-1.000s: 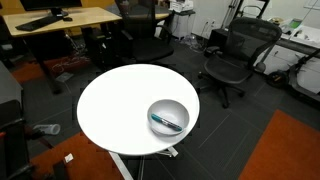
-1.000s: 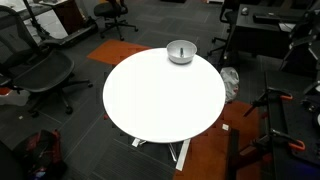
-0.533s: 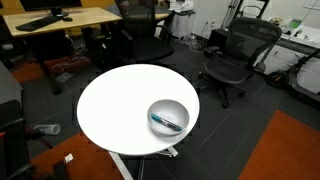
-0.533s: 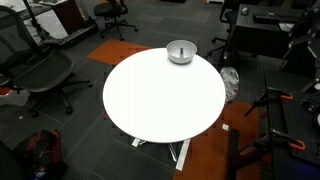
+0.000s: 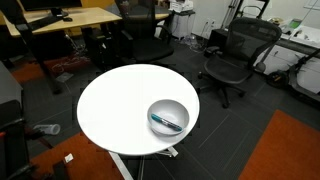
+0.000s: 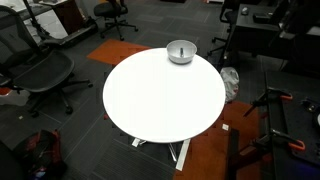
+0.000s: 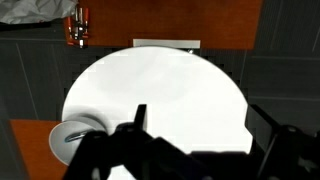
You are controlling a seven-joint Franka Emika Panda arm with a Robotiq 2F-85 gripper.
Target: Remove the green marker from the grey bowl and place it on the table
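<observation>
The grey bowl (image 5: 168, 116) stands near the edge of the round white table (image 5: 115, 105). The green marker (image 5: 167, 122) lies slanted inside it. The bowl also shows in the other exterior view (image 6: 181, 50), at the far edge of the table (image 6: 160, 100); I cannot make out the marker there. In the wrist view my gripper (image 7: 203, 122) is open and empty, high above the table (image 7: 160, 85). Its two dark fingers frame the tabletop. The bowl (image 7: 72, 138) sits at the lower left, well apart from the fingers.
Black office chairs (image 5: 232, 55) and wooden desks (image 5: 60, 20) ring the table. More chairs (image 6: 35, 70) and stands (image 6: 275, 105) show in an exterior view. The floor is dark carpet with orange patches (image 5: 290, 150).
The bowl and the marker have not moved. A dark shape at the upper left edge of an exterior view, my arm, has come further into view.
</observation>
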